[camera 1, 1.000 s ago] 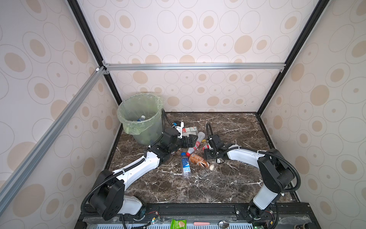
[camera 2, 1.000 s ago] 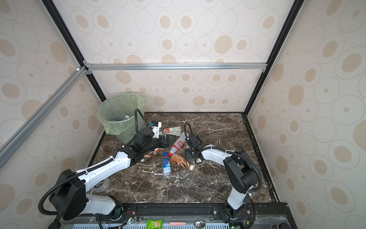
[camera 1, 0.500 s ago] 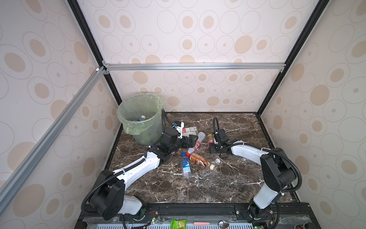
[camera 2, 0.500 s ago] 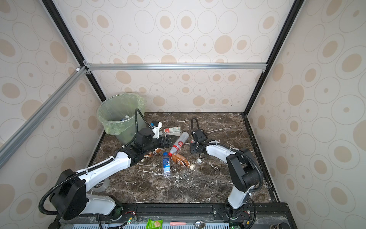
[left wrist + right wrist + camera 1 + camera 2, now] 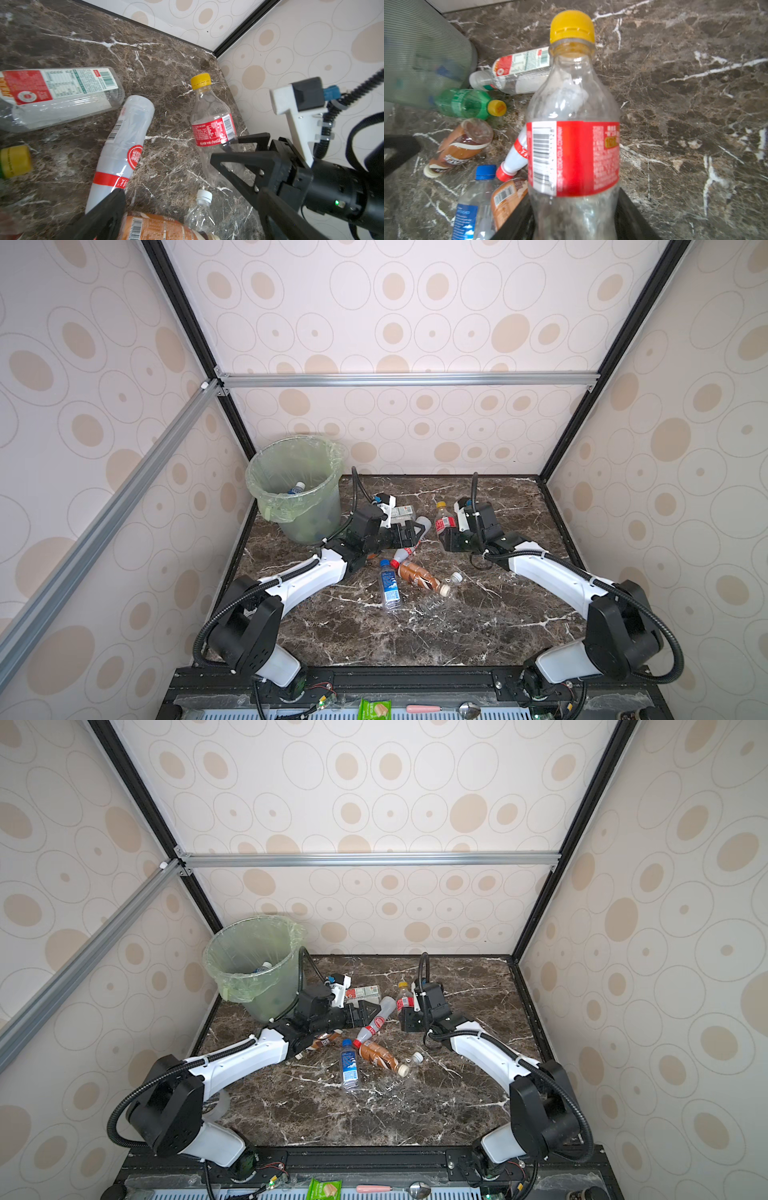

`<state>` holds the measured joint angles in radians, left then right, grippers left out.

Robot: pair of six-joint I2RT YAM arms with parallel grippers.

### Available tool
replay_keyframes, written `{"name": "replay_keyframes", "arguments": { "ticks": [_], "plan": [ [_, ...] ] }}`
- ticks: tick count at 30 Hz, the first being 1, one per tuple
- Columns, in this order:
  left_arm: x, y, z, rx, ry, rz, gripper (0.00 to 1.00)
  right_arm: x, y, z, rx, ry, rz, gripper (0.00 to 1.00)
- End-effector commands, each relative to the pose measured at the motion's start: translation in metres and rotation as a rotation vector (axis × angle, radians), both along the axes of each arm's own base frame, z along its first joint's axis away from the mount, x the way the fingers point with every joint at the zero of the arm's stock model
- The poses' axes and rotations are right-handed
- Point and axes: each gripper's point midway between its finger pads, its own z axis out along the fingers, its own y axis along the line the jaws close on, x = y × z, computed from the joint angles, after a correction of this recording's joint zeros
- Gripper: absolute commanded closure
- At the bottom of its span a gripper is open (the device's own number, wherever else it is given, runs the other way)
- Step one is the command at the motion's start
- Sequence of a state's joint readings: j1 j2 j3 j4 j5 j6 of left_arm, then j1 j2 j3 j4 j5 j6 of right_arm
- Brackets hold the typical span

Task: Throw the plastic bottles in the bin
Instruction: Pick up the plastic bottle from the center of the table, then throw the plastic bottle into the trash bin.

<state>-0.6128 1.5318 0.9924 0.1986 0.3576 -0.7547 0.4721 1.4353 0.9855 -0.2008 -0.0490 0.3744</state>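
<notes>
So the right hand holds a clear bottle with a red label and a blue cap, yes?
Not quite: the cap is yellow, not blue, as the right wrist view shows. The right hand does hold that clear bottle with a red label.

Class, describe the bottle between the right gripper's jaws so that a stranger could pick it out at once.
Start at the green bin in the far left corner of the table and look right, past the bottles lying flat, to the right gripper. Between its jaws stands the bottle: clear, red label, yellow cap, the only one upright.
</notes>
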Motion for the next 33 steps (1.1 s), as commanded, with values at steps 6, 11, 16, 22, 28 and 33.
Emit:
{"name": "replay_keyframes", "arguments": {
  "ticks": [6, 11, 16, 22, 28, 33],
  "plan": [
    [0.019, -0.018, 0.053, -0.123, -0.072, -0.009, 0.01, -0.022, 0.035, 0.033, 0.086, -0.112, 0.142, 0.47],
    [0.021, -0.017, 0.063, -0.185, -0.091, 0.010, 0.01, -0.030, 0.046, 0.044, 0.127, -0.154, 0.171, 0.47],
    [0.020, -0.021, 0.062, -0.241, -0.071, -0.007, 0.01, -0.036, 0.053, 0.055, 0.152, -0.202, 0.186, 0.47],
    [0.022, -0.021, 0.062, -0.277, -0.057, -0.015, 0.01, -0.039, 0.062, 0.063, 0.167, -0.233, 0.204, 0.47],
    [0.028, -0.012, 0.062, -0.297, -0.059, 0.009, 0.05, -0.040, 0.069, 0.068, 0.171, -0.251, 0.216, 0.47],
    [0.034, -0.003, 0.063, -0.318, -0.062, 0.031, 0.14, -0.044, 0.074, 0.070, 0.178, -0.260, 0.236, 0.47]
  ]
}}
